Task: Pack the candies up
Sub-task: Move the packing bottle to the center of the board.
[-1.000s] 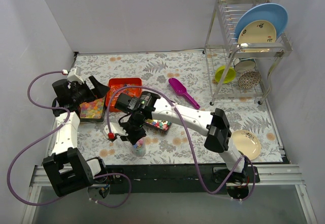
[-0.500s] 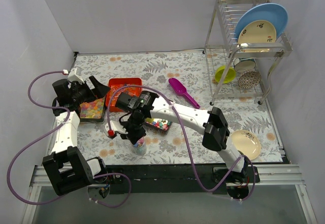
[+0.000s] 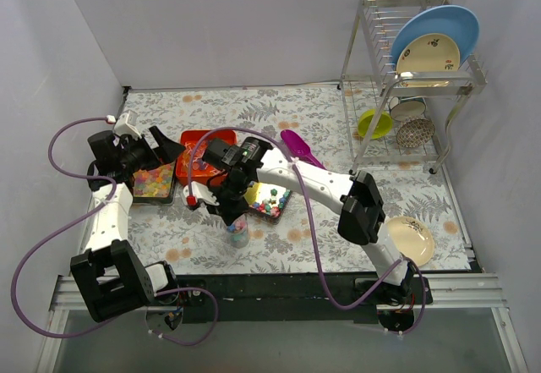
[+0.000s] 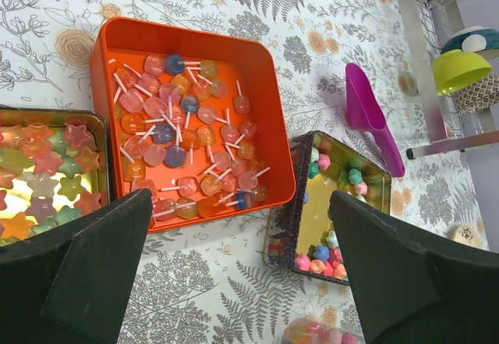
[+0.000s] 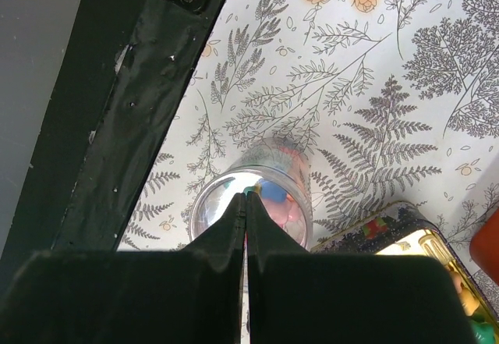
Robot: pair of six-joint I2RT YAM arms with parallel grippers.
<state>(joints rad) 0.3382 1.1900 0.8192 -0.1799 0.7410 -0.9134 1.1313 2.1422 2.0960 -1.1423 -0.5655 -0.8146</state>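
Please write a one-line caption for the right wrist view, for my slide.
Shut right gripper poised above a clear jar partly filled with candies.

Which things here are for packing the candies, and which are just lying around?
For the job: candies in the gold tray; clear jar holding some; right hand, shut above the jar.
Just lying about: purple scoop, dish rack, green bowl, plate on the table.

Probably a lab's mock kitchen: plain white walls (image 3: 228, 26), floral tablecloth (image 3: 254, 106), dish rack (image 3: 439, 88) holding plates (image 3: 439, 26).
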